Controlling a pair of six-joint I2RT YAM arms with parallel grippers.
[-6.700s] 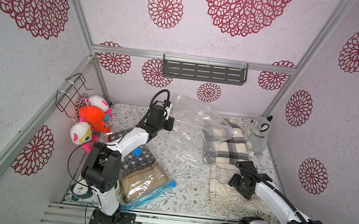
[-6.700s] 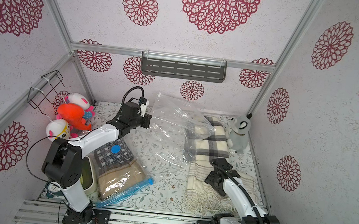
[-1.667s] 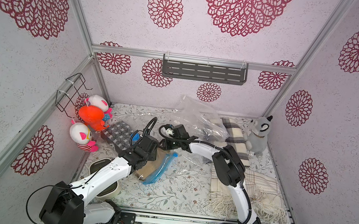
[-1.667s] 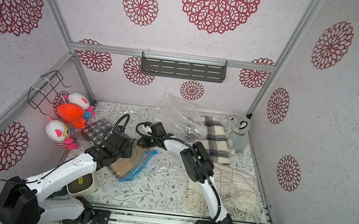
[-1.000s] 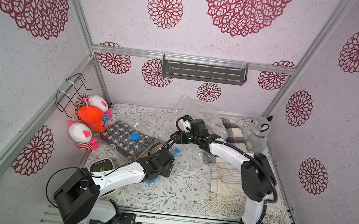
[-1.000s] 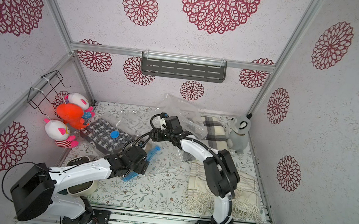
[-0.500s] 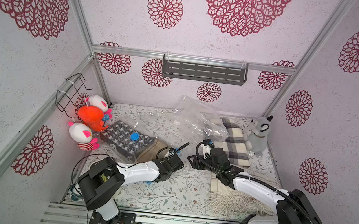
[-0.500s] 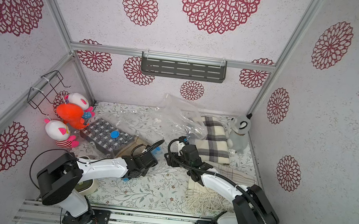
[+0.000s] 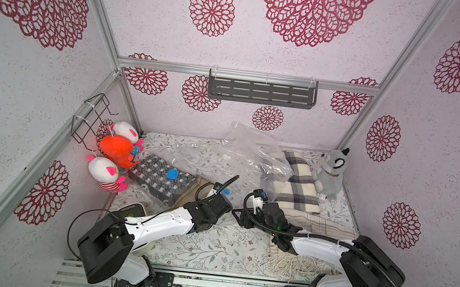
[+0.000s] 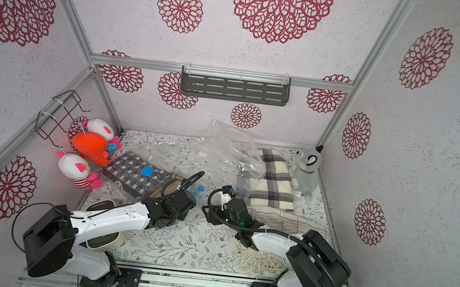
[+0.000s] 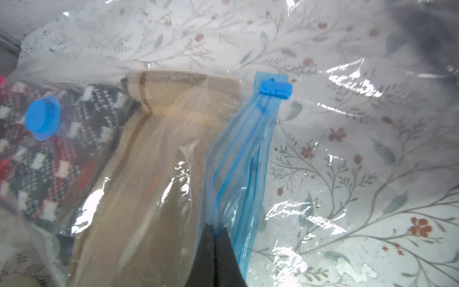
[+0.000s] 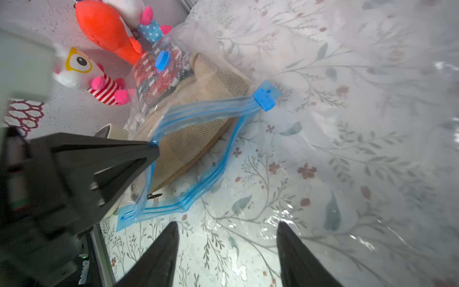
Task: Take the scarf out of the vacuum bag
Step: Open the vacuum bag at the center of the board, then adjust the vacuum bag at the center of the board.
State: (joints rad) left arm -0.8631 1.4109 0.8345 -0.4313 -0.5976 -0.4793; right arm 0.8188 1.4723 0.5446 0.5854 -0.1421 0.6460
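Between the tight-shut jaws of the left gripper (image 11: 215,227) was the blue edge of the vacuum bag (image 11: 238,154). The scarf (image 11: 149,174) lay inside, just beside them. The right gripper (image 12: 227,225) hung low nearby, jaws apart, empty.

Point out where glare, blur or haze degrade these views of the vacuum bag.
Left wrist: white glare patches on the vacuum bag film, plus a dark out-of-focus smear in one corner. Right wrist: the left gripper, close to the lens, is blurred, and the loose clear bag beyond looks hazy. Both top views: evenly lit and sharp, only small highlights on that bag.
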